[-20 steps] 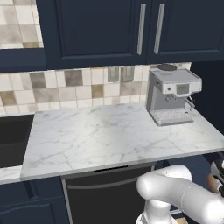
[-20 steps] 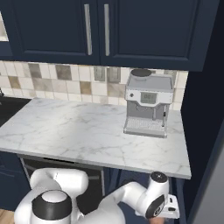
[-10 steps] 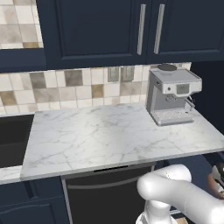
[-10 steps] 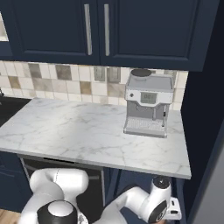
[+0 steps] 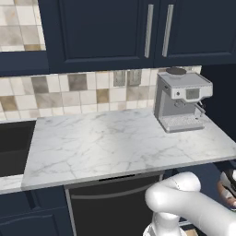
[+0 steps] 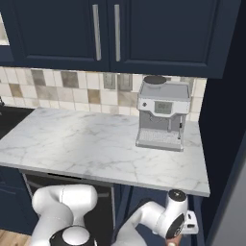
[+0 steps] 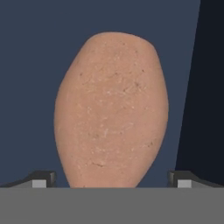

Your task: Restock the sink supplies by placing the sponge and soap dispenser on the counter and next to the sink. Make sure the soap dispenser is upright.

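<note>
The soap dispenser, an egg-shaped brownish-orange bottle, looms close in the hand view against a dark blue cabinet face. My gripper is open, and its two fingertips stand either side of the bottle's lower end with gaps. The hand hangs below the counter's right end, where the gripper shows. A bit of the bottle peeks in at the left base view's right edge. The white marble counter runs left to the black sink. The sponge is out of view.
A grey coffee machine stands at the back right of the counter. A dark dishwasher front sits under the counter. Tall dark blue cabinetry walls the right side.
The hand has shifted only slightly below the counter's right end. The jaws stay wide apart.
</note>
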